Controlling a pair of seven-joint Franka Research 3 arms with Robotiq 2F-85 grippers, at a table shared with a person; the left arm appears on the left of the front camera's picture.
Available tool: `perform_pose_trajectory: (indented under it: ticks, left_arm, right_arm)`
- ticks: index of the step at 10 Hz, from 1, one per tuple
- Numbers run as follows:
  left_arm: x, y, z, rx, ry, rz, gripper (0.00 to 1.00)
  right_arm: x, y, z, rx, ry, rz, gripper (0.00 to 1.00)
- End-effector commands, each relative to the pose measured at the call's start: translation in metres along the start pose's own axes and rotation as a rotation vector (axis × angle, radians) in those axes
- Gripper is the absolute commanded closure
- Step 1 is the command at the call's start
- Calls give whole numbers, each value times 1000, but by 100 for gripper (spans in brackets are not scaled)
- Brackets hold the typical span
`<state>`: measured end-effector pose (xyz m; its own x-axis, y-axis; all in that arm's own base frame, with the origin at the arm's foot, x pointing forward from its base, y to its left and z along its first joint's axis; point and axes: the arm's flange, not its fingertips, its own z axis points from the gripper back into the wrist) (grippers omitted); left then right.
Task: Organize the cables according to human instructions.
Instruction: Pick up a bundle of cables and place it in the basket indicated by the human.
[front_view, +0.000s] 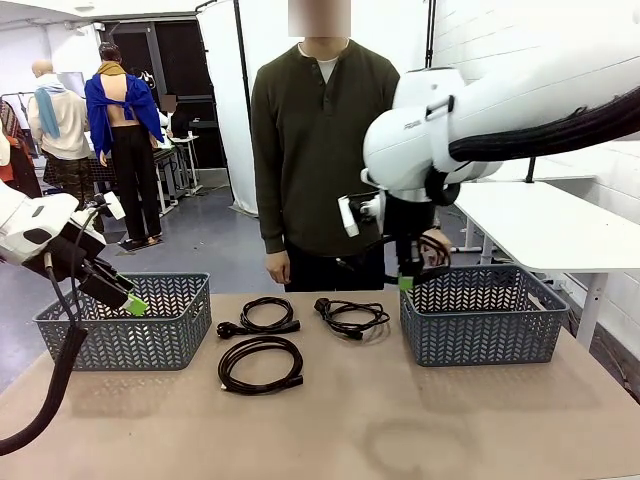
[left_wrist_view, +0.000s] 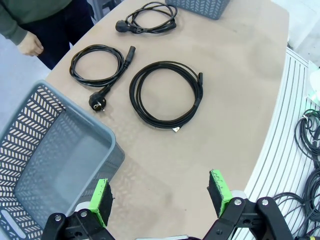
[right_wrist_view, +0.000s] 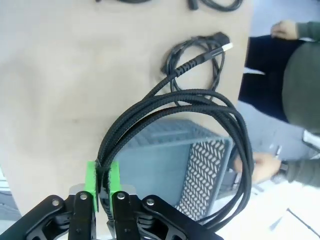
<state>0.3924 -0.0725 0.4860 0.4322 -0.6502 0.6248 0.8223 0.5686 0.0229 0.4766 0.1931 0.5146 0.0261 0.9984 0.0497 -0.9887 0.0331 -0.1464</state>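
The right claw (right_wrist_view: 102, 179), clamped on a coiled cable (right_wrist_view: 200, 97), should centre over the right basket (front_view: 485, 338) before releasing; left claw (left_wrist_view: 161, 196) gapes wide.

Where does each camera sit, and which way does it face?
Front view: fixed between the arms, facing across the table at the person; the left arm and right arm show.
Left wrist view: on the left arm, looking down past the left jaws, open, at the left basket and three coiled cables.
Right wrist view: looking down past the right jaws, shut on a braided cable, by the right basket.
Shared: front and left wrist views both show the coiled cables and the left basket.
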Motion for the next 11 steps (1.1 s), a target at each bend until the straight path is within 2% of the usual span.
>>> perform_pose_trajectory:
  ticks: [1, 5, 8, 9, 11]
  left_arm:
    - [-2, 4, 0, -15, -14, -11, 0]
    - [-2, 4, 0, -15, -14, -11, 0]
    - [-2, 4, 0, -15, -14, -11, 0]
    - [-2, 4, 0, -15, -14, -11, 0]
    - [-2, 4, 0, -15, -14, -11, 0]
  right_arm:
    - [-32, -16, 4, 17, 19, 27, 100]
    - [-83, -45, -12, 47, -2, 50, 100]
    - [-89, -44, -17, 40, -23, 11, 100]
    - [-91, -42, -22, 48, 13, 14, 100]
    - [-91, -42, -22, 48, 13, 14, 100]
